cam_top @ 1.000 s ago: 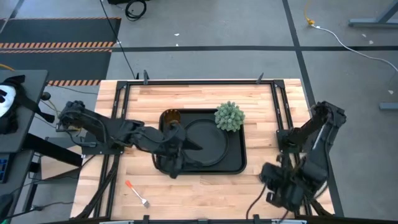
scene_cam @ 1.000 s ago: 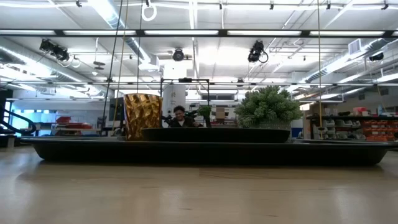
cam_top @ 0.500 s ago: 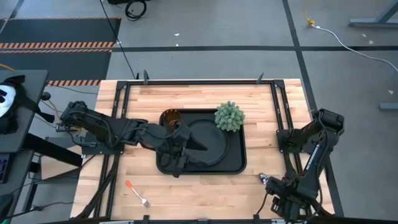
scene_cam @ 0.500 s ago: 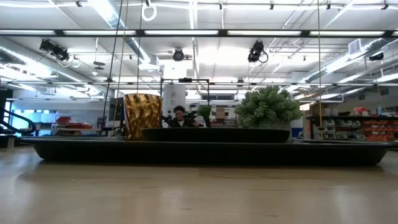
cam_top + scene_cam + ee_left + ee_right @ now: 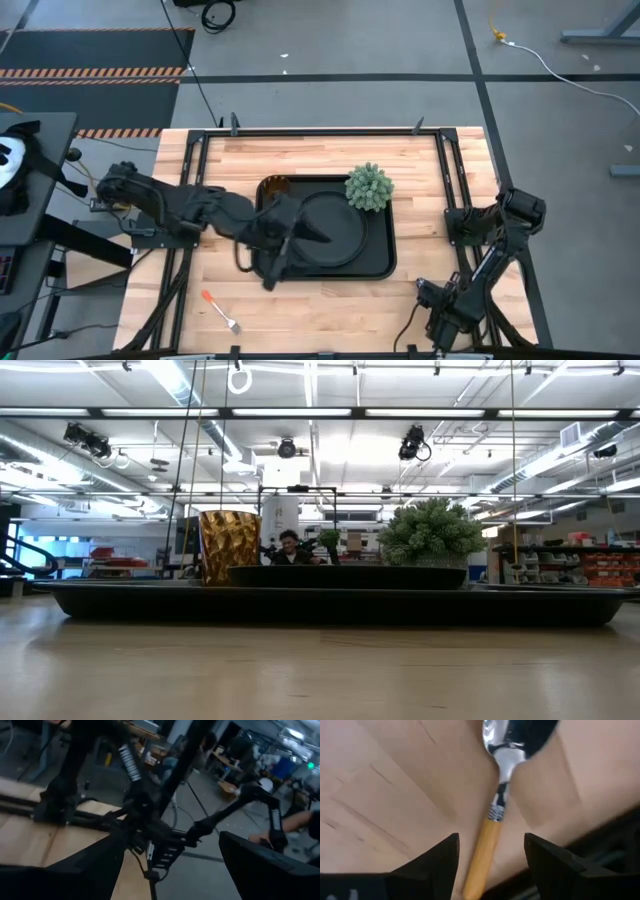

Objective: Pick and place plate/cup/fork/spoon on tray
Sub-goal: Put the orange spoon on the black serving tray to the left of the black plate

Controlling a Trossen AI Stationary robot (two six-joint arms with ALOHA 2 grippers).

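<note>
The black tray (image 5: 380, 262) lies mid-table. On it are the round black plate (image 5: 330, 232), the amber cup (image 5: 274, 188) at its far left corner, and a green plant ball (image 5: 369, 187). The low view shows the cup (image 5: 229, 547) standing upright. The fork (image 5: 220, 311) lies on the wood near the front left. My left gripper (image 5: 290, 240) is open and empty above the tray's left part. My right gripper (image 5: 490, 837) is open at the table's front right. Its fingers stand on either side of the spoon's orange handle (image 5: 482, 855) without touching it. The spoon (image 5: 502, 780) lies flat on the wood.
Black frame rails run along the table's left and right sides (image 5: 455, 215). Bare wood lies in front of the tray (image 5: 320, 305). In the low view a person (image 5: 289, 546) shows far behind the table.
My right arm has swung toward the table's near edge and brought its gripper over the spoon. My left gripper has risen slightly above the tray's left part. The tray, plate, cup and fork have stayed where they were.
</note>
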